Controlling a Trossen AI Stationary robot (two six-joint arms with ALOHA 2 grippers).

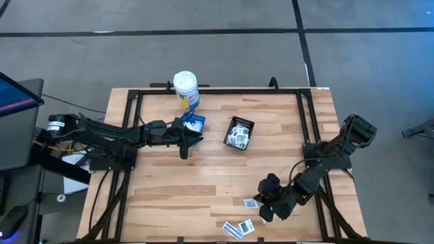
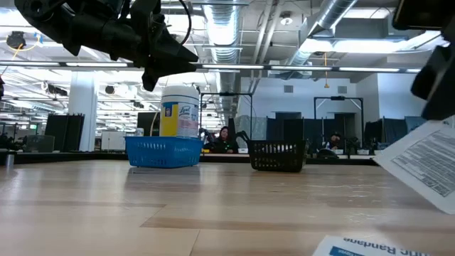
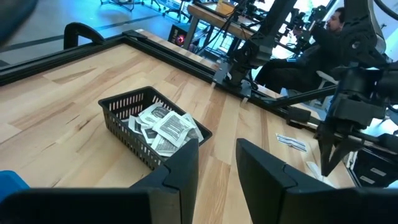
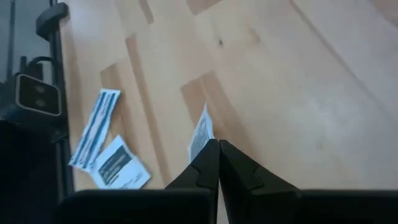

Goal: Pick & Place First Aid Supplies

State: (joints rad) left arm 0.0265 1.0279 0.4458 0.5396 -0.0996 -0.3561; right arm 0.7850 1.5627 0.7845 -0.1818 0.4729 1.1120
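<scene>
A large open-plan robotics lab or industrial workspace, to judge by the exposed silver ducts (image 2: 234, 28) and pipes under a high ceiling, long rows of strip lights (image 2: 284, 69) and bare grey concrete floor (image 1: 203, 47). Beyond the wooden bench (image 1: 203, 183) with its black metal frame (image 1: 217, 91): more dark framed workstations (image 2: 341, 114), monitors and seated people (image 2: 226, 136) far behind. Off to one side, a screen (image 1: 13, 95) lit blue and loose cables (image 1: 61, 146), with another arm rig (image 3: 261, 31) close by.
</scene>
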